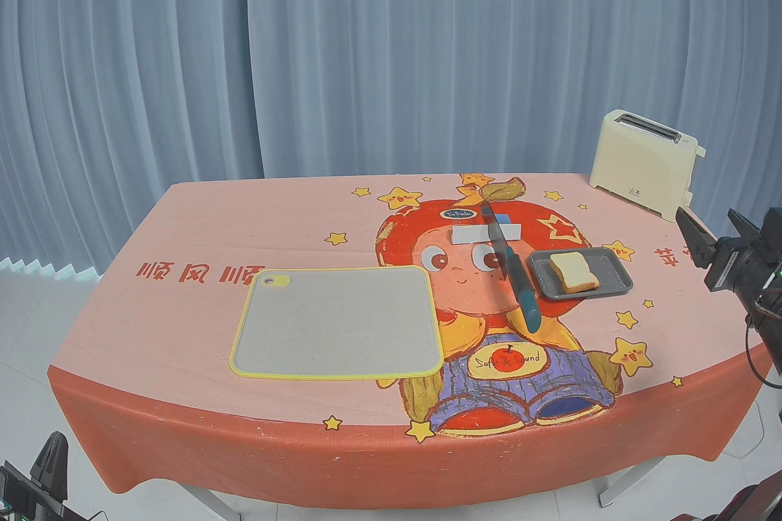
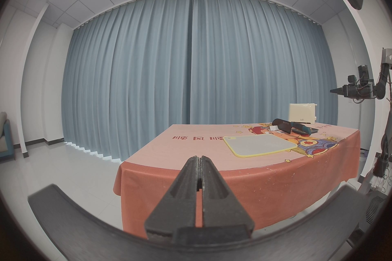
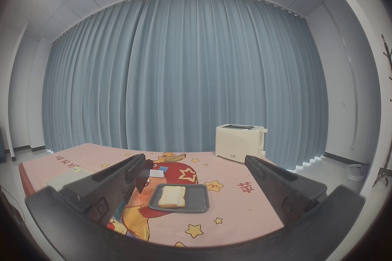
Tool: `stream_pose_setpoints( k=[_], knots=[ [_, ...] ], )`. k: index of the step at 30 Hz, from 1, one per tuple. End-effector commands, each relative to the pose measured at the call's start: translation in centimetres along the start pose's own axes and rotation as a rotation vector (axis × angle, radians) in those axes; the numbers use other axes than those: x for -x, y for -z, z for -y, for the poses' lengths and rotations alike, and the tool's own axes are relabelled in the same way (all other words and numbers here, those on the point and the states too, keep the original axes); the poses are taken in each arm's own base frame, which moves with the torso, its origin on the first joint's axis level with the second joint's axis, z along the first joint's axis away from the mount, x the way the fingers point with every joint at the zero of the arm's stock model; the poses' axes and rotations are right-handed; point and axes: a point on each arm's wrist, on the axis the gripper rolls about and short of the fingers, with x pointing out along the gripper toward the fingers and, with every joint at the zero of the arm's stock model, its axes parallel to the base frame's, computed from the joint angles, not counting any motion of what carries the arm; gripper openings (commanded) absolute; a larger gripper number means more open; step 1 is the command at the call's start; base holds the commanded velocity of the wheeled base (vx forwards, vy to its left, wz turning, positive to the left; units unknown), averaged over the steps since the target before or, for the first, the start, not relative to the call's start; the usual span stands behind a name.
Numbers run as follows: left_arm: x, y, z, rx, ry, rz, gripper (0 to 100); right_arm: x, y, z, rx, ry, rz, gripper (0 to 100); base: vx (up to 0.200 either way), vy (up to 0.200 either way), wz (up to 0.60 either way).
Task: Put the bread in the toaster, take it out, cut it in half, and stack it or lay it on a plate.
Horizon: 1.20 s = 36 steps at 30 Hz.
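Note:
A slice of bread (image 1: 573, 272) (image 3: 172, 196) lies on a dark grey tray (image 1: 611, 275) (image 3: 200, 198) at the table's right. The cream toaster (image 1: 644, 162) (image 3: 239, 142) (image 2: 302, 113) stands at the far right corner. A knife (image 1: 511, 267) with a teal handle rests left of the tray, blade propped on a small white holder (image 1: 475, 234). My right gripper (image 1: 717, 231) (image 3: 195, 166) hovers open off the table's right edge, near the tray, with nothing between its fingers. Low beside the table's front left corner, my left gripper (image 1: 42, 466) (image 2: 199, 184) is shut and empty.
A grey cutting board (image 1: 338, 321) (image 2: 258, 144) with a yellow rim lies at the table's front left centre. The table carries a pink cartoon-print cloth (image 1: 195, 238). Blue curtains (image 1: 391, 34) hang behind.

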Motion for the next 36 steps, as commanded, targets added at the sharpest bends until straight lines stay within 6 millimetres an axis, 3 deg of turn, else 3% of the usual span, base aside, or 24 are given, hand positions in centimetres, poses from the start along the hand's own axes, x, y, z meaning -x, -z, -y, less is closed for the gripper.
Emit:
stream_pose_setpoints(
  k=[1, 8, 36],
  knots=[
    [0.0, 0.5, 0.0, -0.001, -0.001, -0.001, 0, 0.5, 0.2, 0.1, 0.003, 0.000, 0.001, 100, 0.000, 0.000, 0.00],
    [0.0, 0.5, 0.0, -0.001, -0.001, -0.001, 0, 0.5, 0.0, 0.9, 0.004, 0.041, 0.009, 100, 0.000, 0.000, 0.00],
    [0.0, 0.5, 0.0, 0.001, -0.001, -0.001, 0, 4.6, -0.6, 2.4, 0.015, 0.090, 0.102, 100, 0.000, 0.000, 0.00]
  ],
)
